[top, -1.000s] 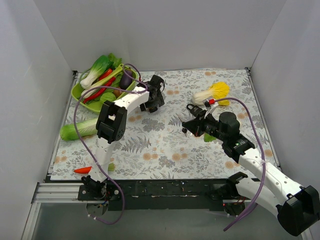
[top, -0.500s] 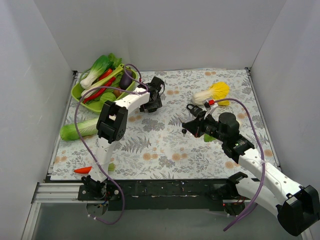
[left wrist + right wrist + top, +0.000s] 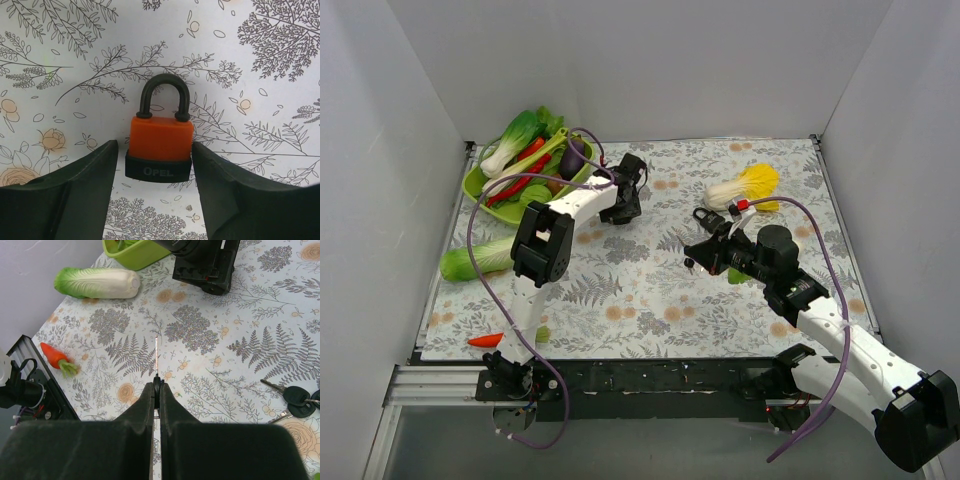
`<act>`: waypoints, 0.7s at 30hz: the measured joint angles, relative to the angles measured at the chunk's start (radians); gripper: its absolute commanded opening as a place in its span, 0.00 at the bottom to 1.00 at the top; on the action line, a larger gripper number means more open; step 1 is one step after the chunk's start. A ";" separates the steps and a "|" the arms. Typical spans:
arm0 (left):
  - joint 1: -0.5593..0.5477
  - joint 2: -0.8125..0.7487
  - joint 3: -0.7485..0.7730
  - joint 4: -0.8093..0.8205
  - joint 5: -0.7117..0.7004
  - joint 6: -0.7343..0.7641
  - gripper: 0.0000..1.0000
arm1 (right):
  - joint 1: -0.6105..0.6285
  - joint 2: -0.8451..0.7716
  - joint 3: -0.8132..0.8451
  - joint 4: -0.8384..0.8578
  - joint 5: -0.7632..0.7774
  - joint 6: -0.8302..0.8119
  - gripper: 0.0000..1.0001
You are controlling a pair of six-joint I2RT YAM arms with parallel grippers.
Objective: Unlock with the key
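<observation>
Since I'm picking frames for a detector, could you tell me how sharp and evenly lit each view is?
Left wrist: the orange padlock is crisp, its lettering readable; the left fingers are dark and soft. Right wrist: the carrot and printed cloth are sharp; the shut right fingers are almost black. Top external: even, diffuse light, faint shadows, no glare.

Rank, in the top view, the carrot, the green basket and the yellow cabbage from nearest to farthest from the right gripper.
1. Yellow cabbage, just beyond the right gripper, on the right side.
2. Green basket, in the far left corner.
3. Carrot, at the near left edge.
</observation>
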 measured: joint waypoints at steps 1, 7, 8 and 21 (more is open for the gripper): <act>0.000 0.000 0.000 0.000 0.008 0.004 0.54 | 0.000 0.000 0.000 0.000 0.000 0.000 0.01; 0.006 -0.002 -0.003 0.008 0.044 0.025 0.39 | 0.000 0.000 0.000 0.000 0.000 0.001 0.01; 0.006 -0.005 -0.008 0.012 0.046 0.027 0.36 | 0.000 0.000 0.000 0.000 0.000 0.001 0.01; 0.008 -0.171 -0.290 0.251 0.211 -0.079 0.00 | 0.002 0.004 -0.017 -0.003 0.023 0.000 0.01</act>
